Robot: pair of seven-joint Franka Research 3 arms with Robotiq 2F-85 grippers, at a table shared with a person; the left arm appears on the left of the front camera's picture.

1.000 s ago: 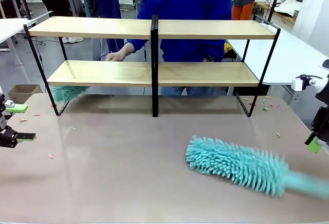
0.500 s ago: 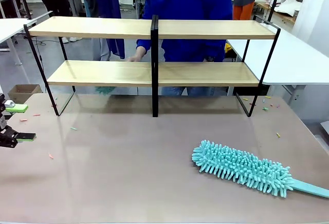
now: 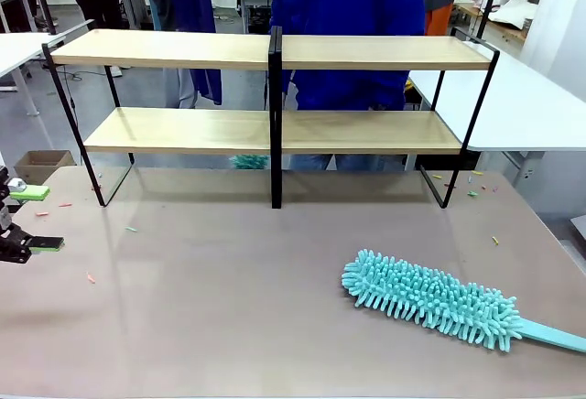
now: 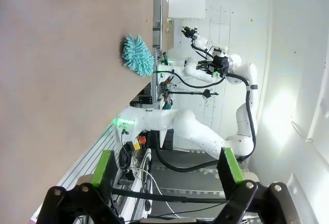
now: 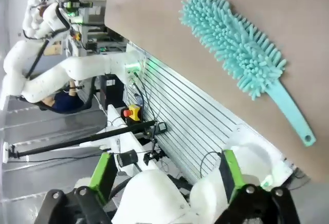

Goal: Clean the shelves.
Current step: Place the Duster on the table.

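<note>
The shelves (image 3: 183, 49), four light wooden boards on a black frame, stand across the far half of the table. A teal fluffy duster (image 3: 430, 300) lies flat on the table at front right; it is also in the left wrist view as the duster (image 4: 138, 54) and in the right wrist view as the duster (image 5: 231, 41). My left gripper (image 3: 37, 220) hangs open at the table's left edge, its left gripper (image 4: 167, 168) empty. My right gripper (image 5: 165, 180) is open, well off the duster. A second teal duster (image 3: 249, 161) pokes out behind the lower boards.
A person in a blue coat (image 3: 348, 15) stands right behind the shelves. Small coloured scraps (image 3: 131, 229) lie scattered on the brown table (image 3: 211, 317). White tables (image 3: 522, 97) flank it, and a cardboard box (image 3: 41, 163) sits at the left.
My right arm has drawn out of the front view, leaving the duster lying on the table. The person's duster has slid from the left end to the middle behind the lower boards.
</note>
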